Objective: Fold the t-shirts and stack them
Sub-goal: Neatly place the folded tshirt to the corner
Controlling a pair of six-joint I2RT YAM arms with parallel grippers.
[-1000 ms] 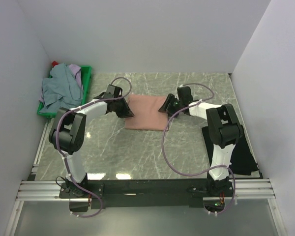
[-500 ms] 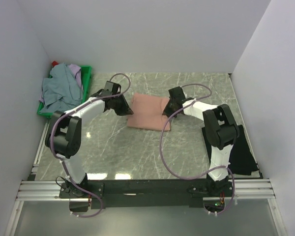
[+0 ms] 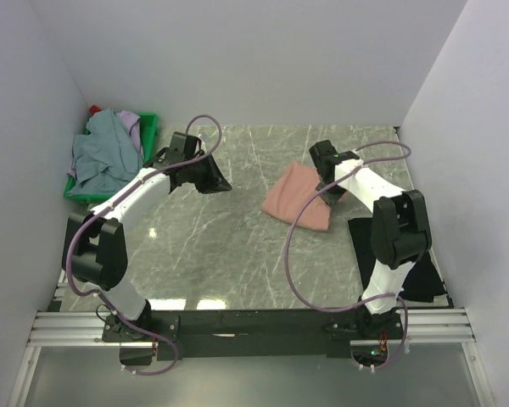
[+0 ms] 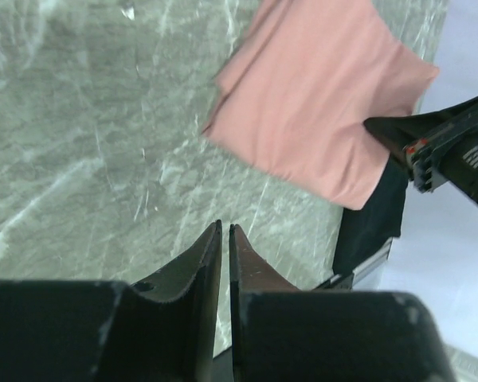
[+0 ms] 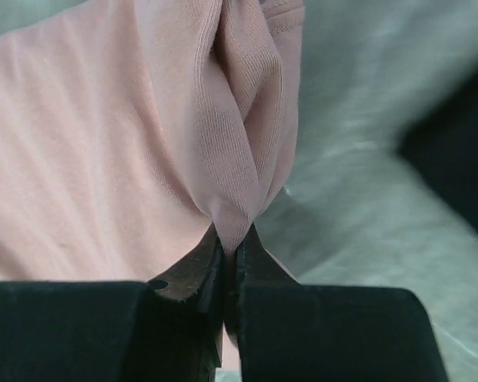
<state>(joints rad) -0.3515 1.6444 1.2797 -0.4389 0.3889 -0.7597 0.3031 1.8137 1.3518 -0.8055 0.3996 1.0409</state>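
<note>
Salmon-pink t-shirt (image 5: 103,159) inside right tool (image 5: 229,239)

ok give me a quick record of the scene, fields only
salmon-pink shirt: folded, lying on the table, right of centre
black shirt: flat at the table's right near corner
green crate: far left corner, holds grey-blue shirt and lavender shirt
left pincer: shut, holding nothing, over the table
right pincer: shut on a bunched edge of the salmon-pink shirt
</note>
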